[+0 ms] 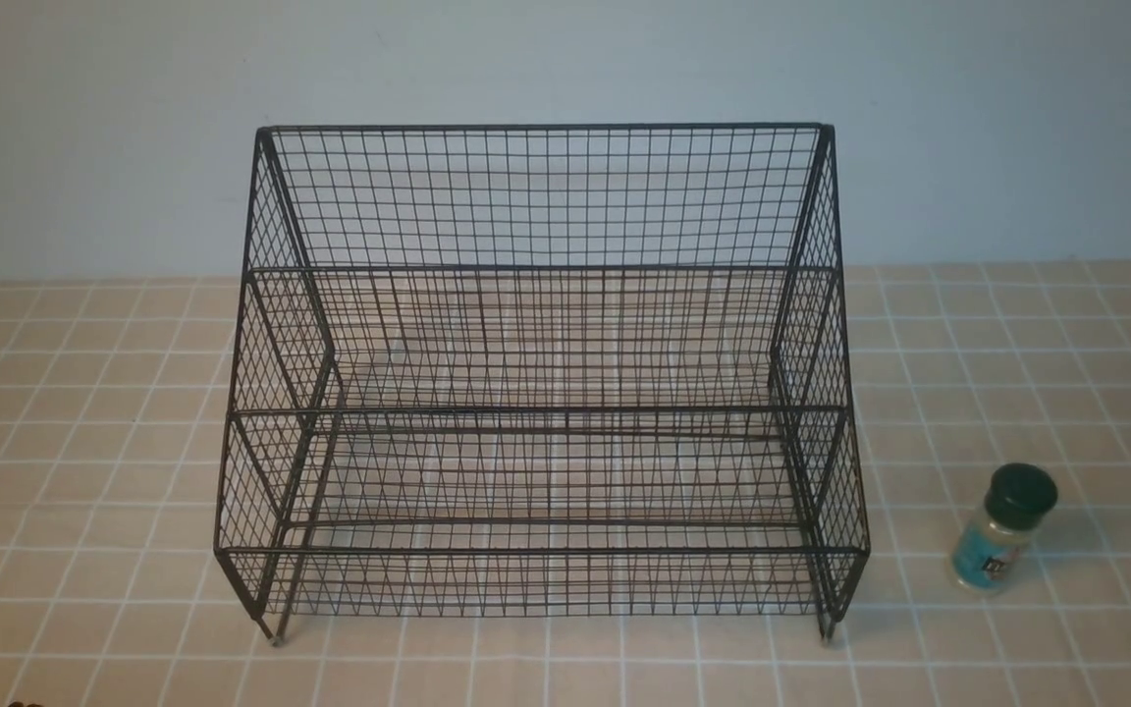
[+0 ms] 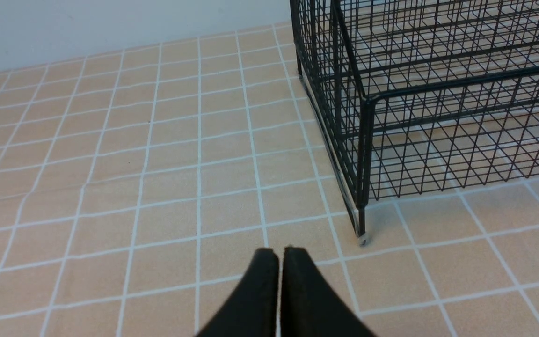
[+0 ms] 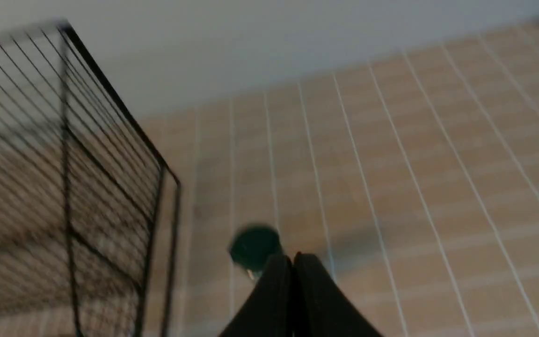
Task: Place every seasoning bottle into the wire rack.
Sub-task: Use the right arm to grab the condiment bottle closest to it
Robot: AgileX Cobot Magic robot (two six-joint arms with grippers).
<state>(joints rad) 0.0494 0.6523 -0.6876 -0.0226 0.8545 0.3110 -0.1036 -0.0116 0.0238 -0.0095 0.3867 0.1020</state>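
The wire rack (image 1: 541, 383) is black mesh with three tiers and stands in the middle of the tiled table; all its tiers hold nothing. The seasoning bottle (image 1: 1002, 530), a small clear jar with a dark green cap and teal label, stands upright on the table to the rack's right. Neither gripper shows in the front view. In the left wrist view my left gripper (image 2: 280, 250) is shut and empty above the tiles, near the rack's front left foot (image 2: 362, 239). In the blurred right wrist view my right gripper (image 3: 293, 256) is shut and empty, with the bottle's green cap (image 3: 254, 245) just beyond its tips.
The table carries a beige cloth with a white grid pattern (image 1: 84, 471). A pale wall (image 1: 565, 59) rises behind the rack. The rack's right side (image 3: 87, 187) stands close to the bottle in the right wrist view.
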